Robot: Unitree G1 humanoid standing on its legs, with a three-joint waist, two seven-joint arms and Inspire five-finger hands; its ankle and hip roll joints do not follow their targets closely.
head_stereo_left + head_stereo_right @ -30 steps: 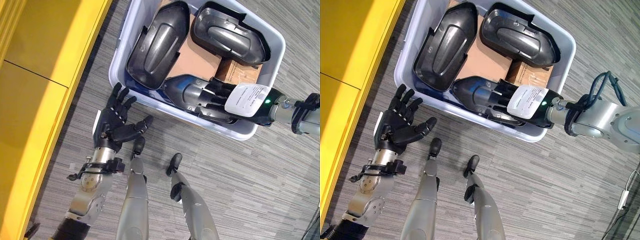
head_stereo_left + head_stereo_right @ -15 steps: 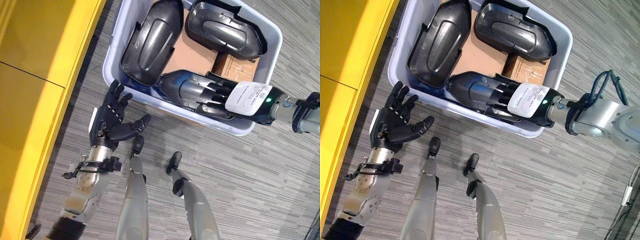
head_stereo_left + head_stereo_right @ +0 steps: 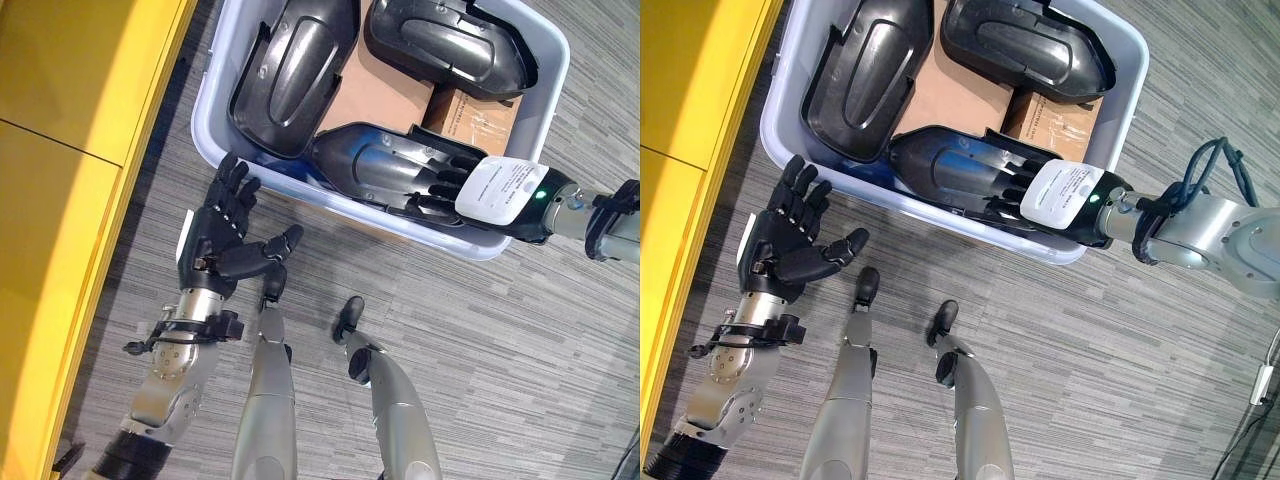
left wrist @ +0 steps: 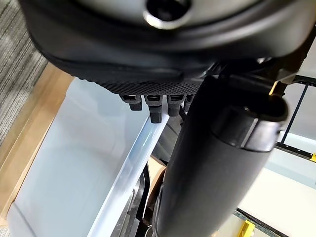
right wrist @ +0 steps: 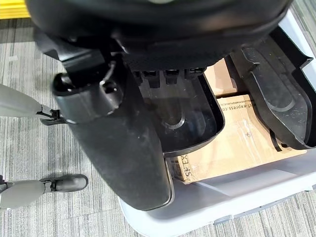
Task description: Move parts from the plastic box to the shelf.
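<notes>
Black moulded parts lay in the plastic box (image 3: 232, 155), beside the yellow shelf (image 3: 70, 130). Right hand (image 3: 455, 185) reached in, fingers straight over the nearest part (image 3: 370, 172), gripping nothing. Left hand (image 3: 222, 240) hovered outside the box's near wall, fingers spread open, empty.

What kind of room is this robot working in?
Probably a workshop or test lab: grey striped carpet floor, a plastic box of dark moulded parts, and a yellow shelf beside it.
</notes>
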